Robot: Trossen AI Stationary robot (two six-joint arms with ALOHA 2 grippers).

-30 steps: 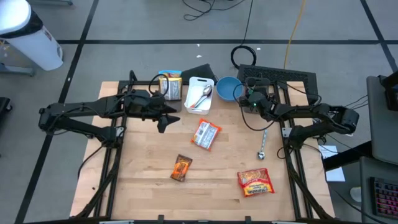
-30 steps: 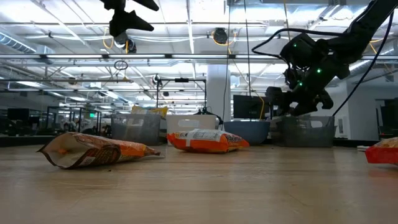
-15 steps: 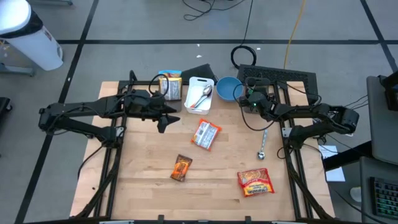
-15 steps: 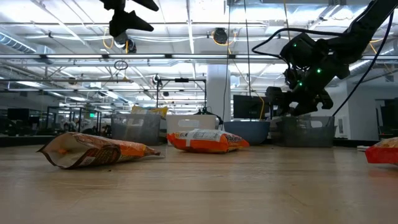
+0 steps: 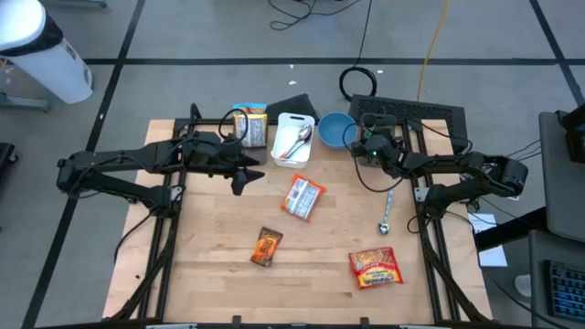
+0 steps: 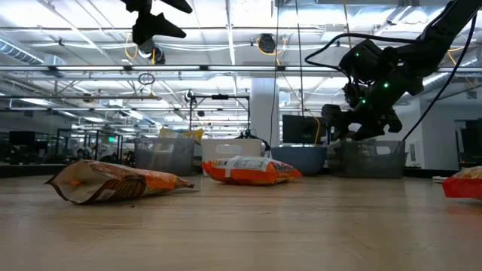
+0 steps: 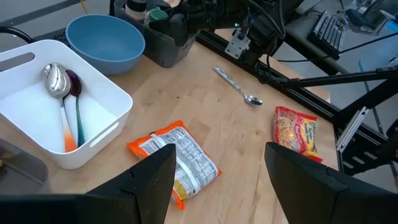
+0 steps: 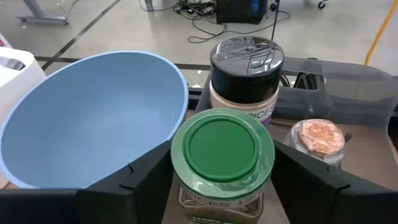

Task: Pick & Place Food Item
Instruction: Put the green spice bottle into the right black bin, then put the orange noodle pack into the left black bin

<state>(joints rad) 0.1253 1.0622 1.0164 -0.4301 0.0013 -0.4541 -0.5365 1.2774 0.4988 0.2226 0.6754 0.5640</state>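
A jar with a green lid stands upright in a dark bin at the table's far right, beside a black-lidded jar and a copper-lidded one. My right gripper is open, one finger close on each side of the green-lidded jar. My left gripper hangs open high over the table's middle left, holding nothing. Below it lies an orange-and-white food packet. A brown packet and a red packet lie flat nearer the front edge. My right gripper's fingers flank the green-lidded jar's body just under the lid, coming slanting down from the near right. I cannot tell whether they touch it. The jar stands upright in the bin.
A blue bowl and a white bin with spoons stand along the far edge, and a clear bin with a food bag is left of them. A loose spoon lies at the right. Bare wood shows at the near left.
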